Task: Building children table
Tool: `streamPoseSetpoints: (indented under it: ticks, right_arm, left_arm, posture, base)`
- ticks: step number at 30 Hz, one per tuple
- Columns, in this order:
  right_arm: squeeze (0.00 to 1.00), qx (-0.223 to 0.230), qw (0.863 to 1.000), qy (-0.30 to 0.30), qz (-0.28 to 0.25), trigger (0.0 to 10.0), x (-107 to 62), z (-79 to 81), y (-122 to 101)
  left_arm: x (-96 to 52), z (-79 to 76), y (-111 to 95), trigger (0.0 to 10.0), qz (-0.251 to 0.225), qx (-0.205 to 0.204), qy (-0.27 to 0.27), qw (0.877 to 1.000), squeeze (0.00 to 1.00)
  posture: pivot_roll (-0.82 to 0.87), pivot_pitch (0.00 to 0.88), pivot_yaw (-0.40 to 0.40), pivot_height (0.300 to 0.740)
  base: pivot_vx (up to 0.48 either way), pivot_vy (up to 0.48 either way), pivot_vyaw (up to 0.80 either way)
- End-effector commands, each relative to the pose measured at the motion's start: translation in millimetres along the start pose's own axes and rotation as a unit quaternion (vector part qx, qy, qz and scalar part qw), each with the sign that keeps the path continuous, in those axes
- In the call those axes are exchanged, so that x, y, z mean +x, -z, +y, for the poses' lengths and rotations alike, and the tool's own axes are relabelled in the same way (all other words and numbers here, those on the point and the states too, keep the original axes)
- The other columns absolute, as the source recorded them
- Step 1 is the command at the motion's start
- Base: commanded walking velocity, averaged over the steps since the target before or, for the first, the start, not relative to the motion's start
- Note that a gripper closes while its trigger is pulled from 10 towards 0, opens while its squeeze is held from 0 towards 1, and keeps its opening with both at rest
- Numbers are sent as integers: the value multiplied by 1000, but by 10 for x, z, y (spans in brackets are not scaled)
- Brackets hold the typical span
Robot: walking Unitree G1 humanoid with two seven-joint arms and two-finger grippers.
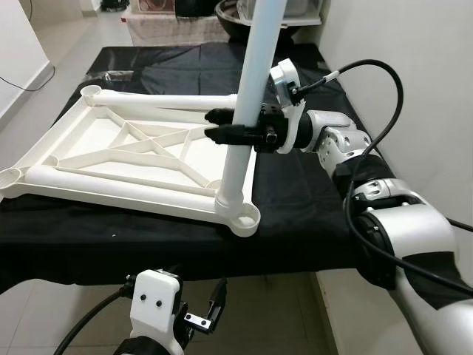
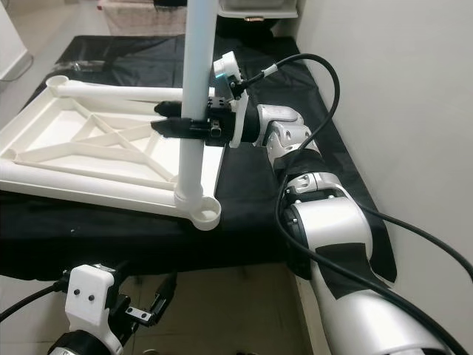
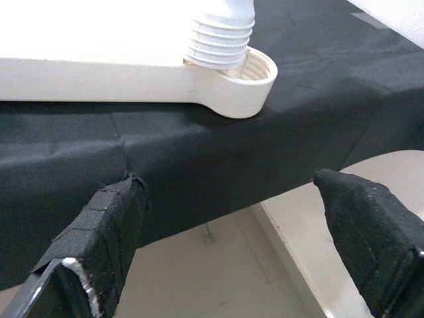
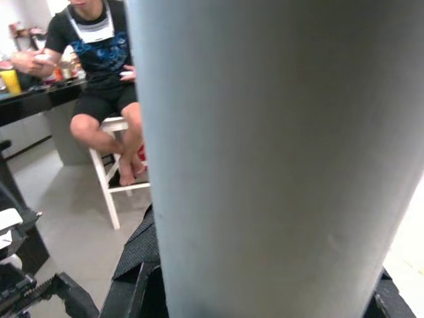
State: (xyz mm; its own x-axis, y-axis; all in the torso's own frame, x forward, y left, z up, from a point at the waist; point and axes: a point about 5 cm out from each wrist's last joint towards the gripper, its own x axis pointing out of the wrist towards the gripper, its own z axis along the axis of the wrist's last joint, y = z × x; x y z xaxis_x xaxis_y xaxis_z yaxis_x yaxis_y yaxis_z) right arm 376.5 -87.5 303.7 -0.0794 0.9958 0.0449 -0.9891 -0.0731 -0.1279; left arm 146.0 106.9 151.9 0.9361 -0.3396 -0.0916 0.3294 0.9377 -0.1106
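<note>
A white plastic table top [image 1: 89, 159] lies upside down on a black-covered table [image 1: 295, 200], with round sockets at its corners. One white leg [image 1: 247, 103] stands upright in the near right socket [image 1: 244, 216], its threaded end [image 3: 218, 36] resting in the ring. My right gripper [image 1: 222, 124] is shut on the leg about halfway up, reaching in from the right. Two more legs [image 1: 162, 100] lie along the top's far and near edges. My left gripper [image 3: 232, 232] is open just in front of the table's front edge, a little left of that socket.
The table's front edge [image 1: 222, 262] drops to a tiled floor. A white wall [image 1: 414, 74] runs close along the right. Boxes and a dark bowl [image 1: 229, 18] stand beyond the far end. A person [image 4: 99, 59] sits on a white stool in the right wrist view.
</note>
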Motion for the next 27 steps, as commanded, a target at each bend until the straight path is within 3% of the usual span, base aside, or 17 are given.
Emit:
streamPoseSetpoints:
  ticks: [1,6,16,27]
  right_arm:
    - [0,-5,1000,-10,25,10000,5,6,8]
    - [0,-22,997,-12,73,10000,-31,17,110]
    - [0,-38,994,-12,103,10000,-92,22,121]
    - [0,-41,990,-23,132,10000,-117,49,176]
  left_arm:
    - [-24,-16,0,10000,5,3,4,1000,0]
    - [-34,-52,-91,10000,-11,8,7,1000,0]
    - [-5,-16,-104,10000,-14,52,12,998,0]
    - [32,-15,-85,10000,-13,53,8,999,0]
  posture:
    - [133,237,-38,740]
    - [145,257,-32,740]
    - [140,256,-20,740]
    - [134,243,-24,740]
  base:
    - [0,0,0]
    - [0,0,0]
    - [0,0,0]
    - [0,0,0]
